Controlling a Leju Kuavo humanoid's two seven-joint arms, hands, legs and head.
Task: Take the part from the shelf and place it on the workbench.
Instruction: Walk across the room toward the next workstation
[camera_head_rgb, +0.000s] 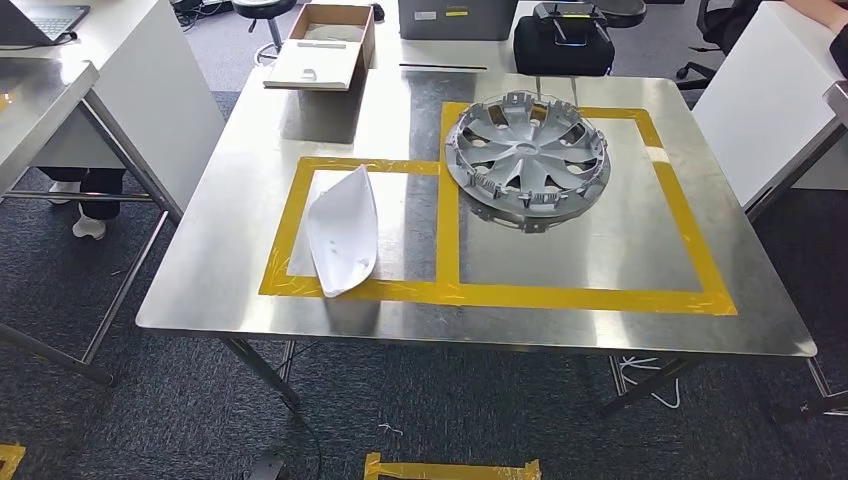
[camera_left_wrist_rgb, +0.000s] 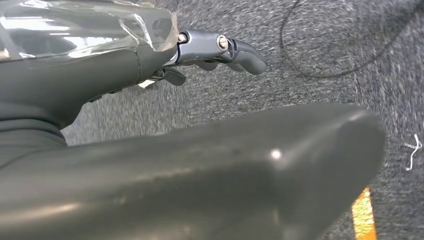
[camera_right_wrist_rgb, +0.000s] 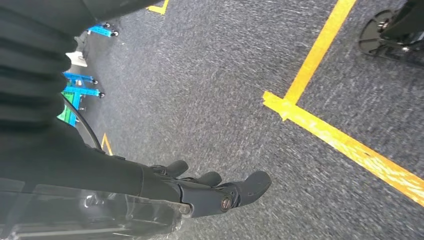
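Parts lie on the steel workbench (camera_head_rgb: 240, 290), two of them, each inside a yellow tape frame (camera_head_rgb: 575, 296). At far left a white table (camera_head_rgb: 150, 90) carries a laptop (camera_head_rgb: 40, 20), with a person's feet (camera_head_rgb: 88, 225) showing under it. On the left half of the workbench a white shell (camera_head_rgb: 343, 232), long and pointed at both ends, rests in the smaller frame, its near tip touching the tape. Beyond it, at the far edge, an open cardboard box (camera_head_rgb: 325, 45) sits tilted. Right of the shell, in the larger frame, a silver wheel cover (camera_head_rgb: 527, 152) lies flat toward the far side, well apart from the shell. A black case (camera_head_rgb: 563, 45) stands past the far edge. The left hand (camera_left_wrist_rgb: 210, 55) hangs over grey carpet (camera_left_wrist_rgb: 325, 50), fingers loosely apart and holding nothing. The right hand (camera_right_wrist_rgb: 210, 187) likewise hangs above carpet crossed by yellow floor lines (camera_right_wrist_rgb: 320, 55), fingers spread and empty.
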